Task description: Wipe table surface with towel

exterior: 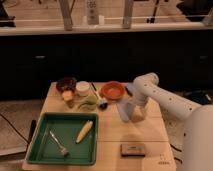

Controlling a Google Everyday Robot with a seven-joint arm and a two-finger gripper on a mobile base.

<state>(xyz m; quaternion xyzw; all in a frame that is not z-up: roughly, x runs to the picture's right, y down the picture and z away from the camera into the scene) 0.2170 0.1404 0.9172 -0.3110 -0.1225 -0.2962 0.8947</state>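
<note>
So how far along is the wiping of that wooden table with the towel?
Done: no wiped area shows yet. In hand: the gripper is down at the small light blue-grey cloth towel on the light tan wooden tabletop, beside the round orange bowl. Left: the wiping passes across the boards.

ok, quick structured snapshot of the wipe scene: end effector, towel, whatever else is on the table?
end effector: open, down at the table surface, right of centre, below the orange bowl
towel: pale blue-grey cloth right beside the end effector, on its left; contact unclear
orange bowl: back centre
dark bowl: back left
white cup: between the two bowls
green tray: front left, holds a fork and a yellow item
dark block: front edge, right of the tray
</note>
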